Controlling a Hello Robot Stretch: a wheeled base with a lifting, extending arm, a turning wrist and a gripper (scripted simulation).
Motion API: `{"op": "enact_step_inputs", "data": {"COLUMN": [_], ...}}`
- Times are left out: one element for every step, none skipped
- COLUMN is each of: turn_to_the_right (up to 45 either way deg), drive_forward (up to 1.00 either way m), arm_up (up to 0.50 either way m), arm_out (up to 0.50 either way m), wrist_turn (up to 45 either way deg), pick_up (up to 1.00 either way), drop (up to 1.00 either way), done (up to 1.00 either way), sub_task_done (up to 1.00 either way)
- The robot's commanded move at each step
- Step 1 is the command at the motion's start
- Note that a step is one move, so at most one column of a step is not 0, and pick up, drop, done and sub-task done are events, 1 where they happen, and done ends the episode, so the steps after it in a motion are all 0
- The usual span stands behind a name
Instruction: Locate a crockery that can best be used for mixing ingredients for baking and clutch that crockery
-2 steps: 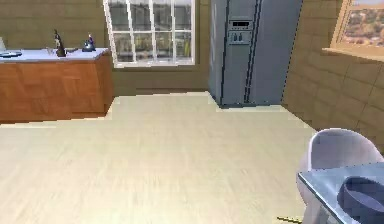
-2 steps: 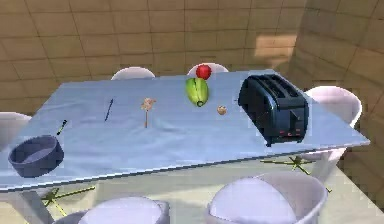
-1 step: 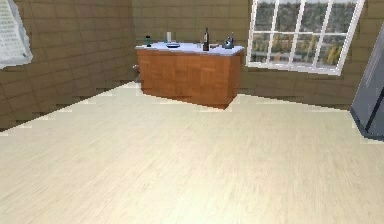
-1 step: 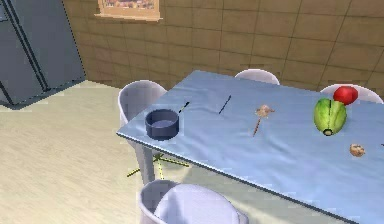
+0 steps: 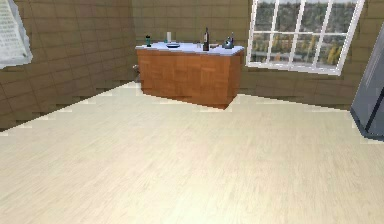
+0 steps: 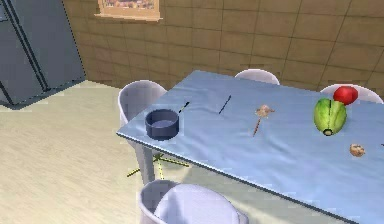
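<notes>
A dark blue-grey bowl (image 6: 162,123) stands near the left corner of a light blue table (image 6: 250,150) in the arm side view. Further along the tabletop lie a green melon-like fruit (image 6: 329,116) and, behind it, a red apple (image 6: 345,95). Two small brown bits (image 6: 264,111) (image 6: 356,150) and two thin dark utensils (image 6: 226,103) (image 6: 184,105) also lie on the table.
White chairs (image 6: 143,98) (image 6: 190,205) (image 6: 256,76) surround the table, and a dark fridge (image 6: 35,50) stands at the left. In the forward view, a brown counter (image 5: 190,75) carrying a bottle (image 5: 206,40) and small items stands across bare pale floor (image 5: 180,160), beside a window (image 5: 300,35).
</notes>
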Motion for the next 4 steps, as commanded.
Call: {"op": "enact_step_inputs", "data": {"turn_to_the_right": [0.0, 0.0, 0.0, 0.0], "drive_forward": [0.0, 0.0, 0.0, 0.0], "arm_up": [0.36, 0.0, 0.0, 0.0], "arm_out": [0.0, 0.5, 0.0, 0.0], "wrist_turn": [0.0, 0.0, 45.0, 45.0], "pick_up": [0.0, 0.0, 0.0, 0.0], "drop": [0.0, 0.0, 0.0, 0.0], "done": [0.0, 0.0, 0.0, 0.0], "sub_task_done": [0.0, 0.0, 0.0, 0.0]}}
